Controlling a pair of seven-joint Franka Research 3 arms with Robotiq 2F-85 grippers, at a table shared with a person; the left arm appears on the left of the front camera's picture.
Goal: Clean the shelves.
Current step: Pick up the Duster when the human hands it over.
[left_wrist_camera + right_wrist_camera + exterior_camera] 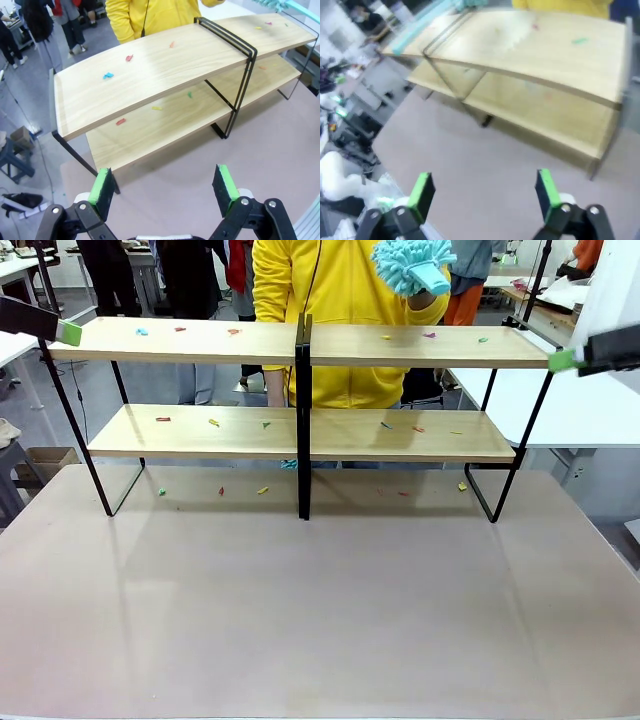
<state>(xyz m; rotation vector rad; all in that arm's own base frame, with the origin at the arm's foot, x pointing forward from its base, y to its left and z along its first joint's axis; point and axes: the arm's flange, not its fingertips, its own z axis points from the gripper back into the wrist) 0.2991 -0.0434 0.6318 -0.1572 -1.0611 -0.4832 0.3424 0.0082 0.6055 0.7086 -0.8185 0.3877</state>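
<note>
1 bench (320, 620), beige. 1 set of shelves (200, 341) stands across its far half: 2 tiers, 2 sections, joined at a black centre post. 1 person (345, 310) in yellow stands right behind it, holding 1 fluffy light-blue duster (412, 265) up above the right section's top board. 2 grippers: left gripper (164, 192) off the rack's left end, fingers (102, 190) spread wide, nothing between them. Right gripper (483, 195) off the right end, also wide and empty. Coloured scraps (233, 331): 6 on the top board, 3 per section; about 6 on the lower board; 5 or so on the bench under the rack.
</note>
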